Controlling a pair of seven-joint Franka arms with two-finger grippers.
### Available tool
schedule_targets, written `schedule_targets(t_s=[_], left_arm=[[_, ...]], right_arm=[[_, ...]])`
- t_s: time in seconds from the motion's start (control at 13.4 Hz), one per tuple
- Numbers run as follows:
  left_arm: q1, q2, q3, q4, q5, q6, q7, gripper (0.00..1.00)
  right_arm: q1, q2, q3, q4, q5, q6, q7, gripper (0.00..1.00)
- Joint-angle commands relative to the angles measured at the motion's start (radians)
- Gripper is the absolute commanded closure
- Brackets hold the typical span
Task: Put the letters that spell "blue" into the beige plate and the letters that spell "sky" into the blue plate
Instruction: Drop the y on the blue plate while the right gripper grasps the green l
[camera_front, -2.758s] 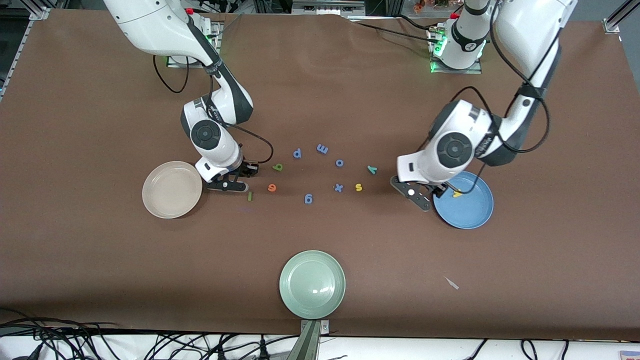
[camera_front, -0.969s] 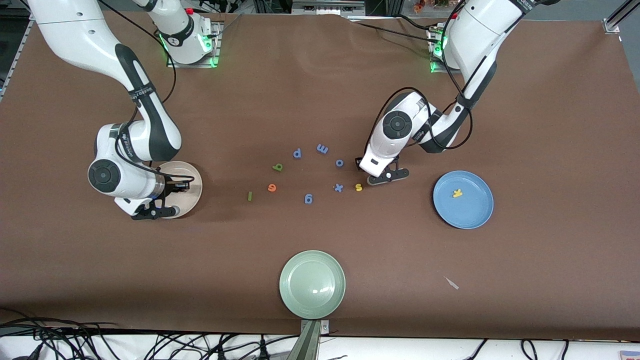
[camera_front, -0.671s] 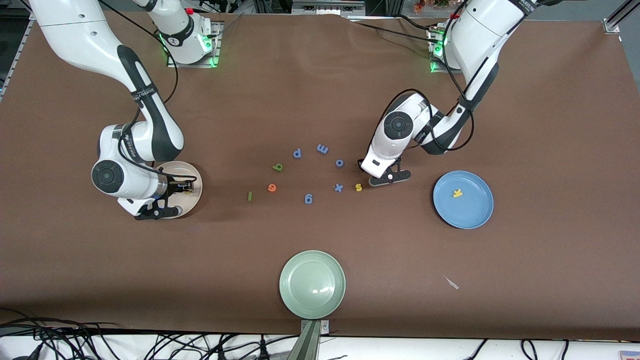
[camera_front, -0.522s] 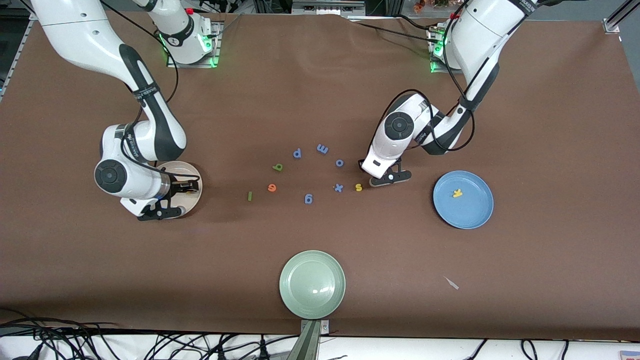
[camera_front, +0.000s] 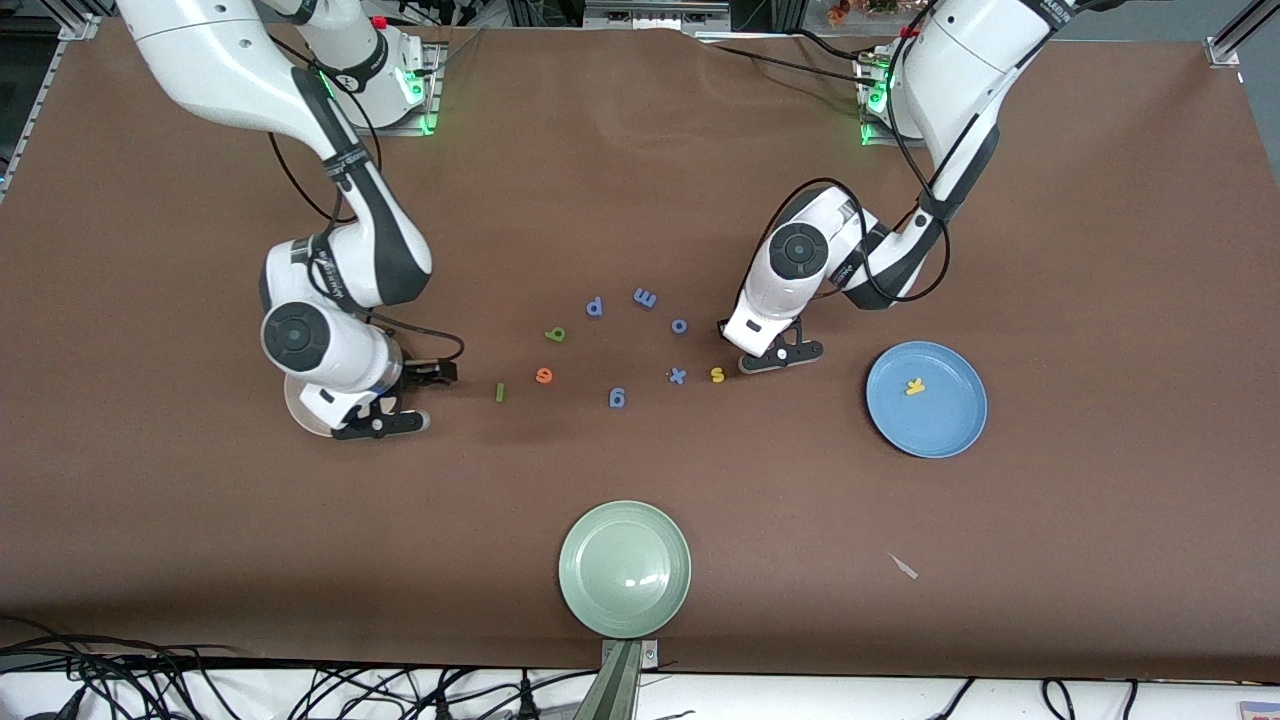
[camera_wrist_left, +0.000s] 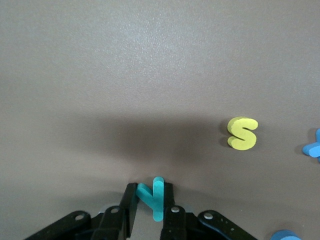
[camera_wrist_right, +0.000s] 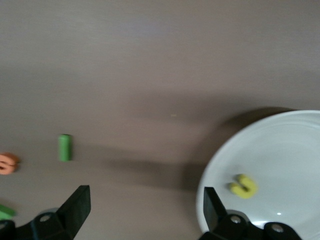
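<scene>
My left gripper (camera_wrist_left: 150, 196) is shut on the teal y (camera_wrist_left: 152, 197), low over the table beside the yellow s (camera_wrist_left: 242, 133). In the front view the left gripper (camera_front: 745, 348) hides the y, and the s (camera_front: 717, 375) lies next to it. The yellow k (camera_front: 914, 386) lies in the blue plate (camera_front: 950, 430). My right gripper (camera_wrist_right: 145, 200) is open and empty at the rim of the beige plate (camera_wrist_right: 280, 150), which holds the yellow u (camera_wrist_right: 243, 186). The dark green l (camera_front: 499, 392), orange e (camera_front: 544, 376) and olive b (camera_front: 555, 334) lie on the table.
Blue letters p (camera_front: 594, 306), m (camera_front: 645, 297), o (camera_front: 679, 326), x (camera_front: 677, 376) and g (camera_front: 617, 398) lie among the others mid-table. A pale green plate (camera_front: 624, 568) sits near the front edge. A small scrap (camera_front: 903, 566) lies nearer the front camera than the blue plate.
The right gripper opened, left the u in the beige plate and moved off the plate toward the l. The left gripper moved across and down to the y and closed on it.
</scene>
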Motion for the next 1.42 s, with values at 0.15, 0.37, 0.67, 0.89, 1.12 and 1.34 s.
schedule_targets(t_s=[0.15, 0.37, 0.67, 0.89, 1.12, 1.34], left_arm=[[0.02, -0.057, -0.008, 0.022, 0.035, -0.103, 0.047, 0.94], [0.109, -0.106, -0.014, 0.045, 0.035, -0.225, 0.26, 0.93], [0.276, -0.126, -0.014, 0.042, 0.035, -0.282, 0.628, 0.92], [0.362, -0.124, -0.01, 0.04, 0.035, -0.282, 0.832, 0.82], [0.381, -0.127, -0.017, 0.046, 0.035, -0.282, 0.883, 0.0], [0.372, -0.147, -0.075, 0.077, 0.026, -0.283, 0.882, 0.0]], right_arm=[[0.09, 0.029, -0.004, 0.053, 0.005, 0.003, 0.096, 0.0], [0.115, 0.063, -0.004, 0.055, 0.016, 0.075, 0.114, 0.0], [0.135, 0.094, -0.004, 0.052, 0.016, 0.112, 0.113, 0.0], [0.136, 0.115, -0.006, 0.052, 0.016, 0.114, 0.111, 0.0], [0.135, 0.146, -0.007, 0.047, 0.014, 0.16, 0.11, 0.04], [0.135, 0.163, -0.006, 0.044, 0.016, 0.187, 0.104, 0.15]])
